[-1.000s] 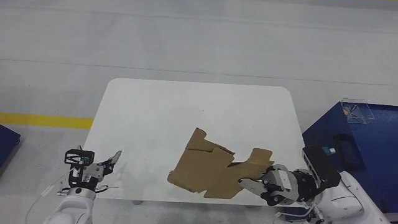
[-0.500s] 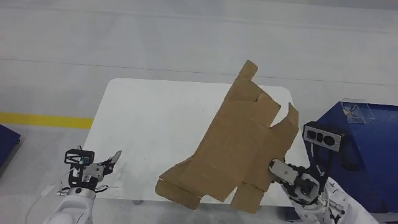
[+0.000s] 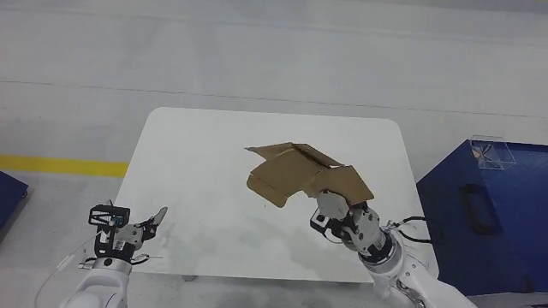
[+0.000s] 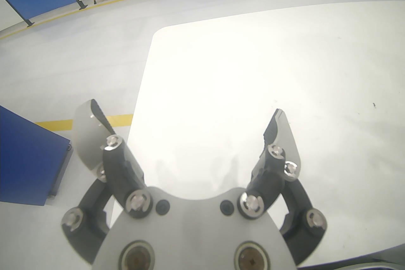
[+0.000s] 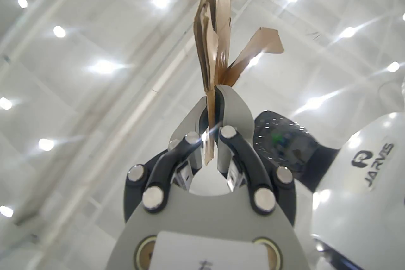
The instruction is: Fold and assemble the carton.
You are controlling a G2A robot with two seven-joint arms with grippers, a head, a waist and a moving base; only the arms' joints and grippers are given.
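**Item 1, left gripper** (image 4: 185,109): sitting at the lower left of the top view, just off the table's near corner. Its fingers are standing wide apart and holding nothing.

**Item 2, right gripper** (image 5: 213,94): showing low and right of centre in the top view. Its fingers are clamping together on one edge of the carton.

**Item 3, carton** (image 3: 295,171): a brown cardboard blank at mid-frame, apparently being held up off the table. It is part folded, with flaps splaying loosely.

**Item 4, table** (image 3: 197,162): white, lying beneath the carton.

**Handling note:** the step looks to be bringing the blank down for folding.
- The single-edge pinch is letting the sheet flop, so lowering it slowly and laying it flat mid-table seems wise.
- The idle left gripper is looking too far from the carton to pin a panel while the right creases along the score lines.
- The likely risk is the cardboard slipping or tearing at the pinch.
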